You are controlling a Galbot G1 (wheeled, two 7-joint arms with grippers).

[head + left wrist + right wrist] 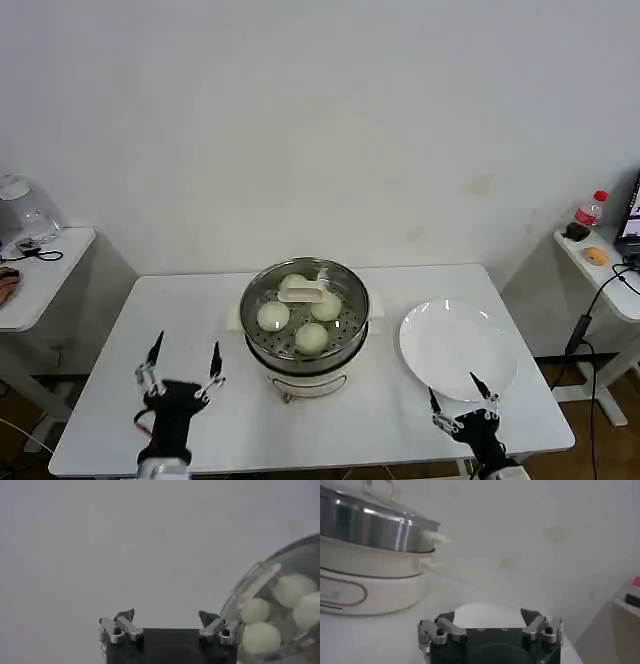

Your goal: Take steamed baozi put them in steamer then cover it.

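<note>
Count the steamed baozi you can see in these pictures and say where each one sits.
4, all inside the steamer under the cover: one at the back, one left, one right, one at the front. The plate holds none.

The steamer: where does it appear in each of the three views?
Head view: steamer at the table's centre, cover on, between left hand and plate.
Left wrist view: at the picture's right edge, baozi inside.
Right wrist view: upper left.
Shared landmark: the cover's handle.
</note>
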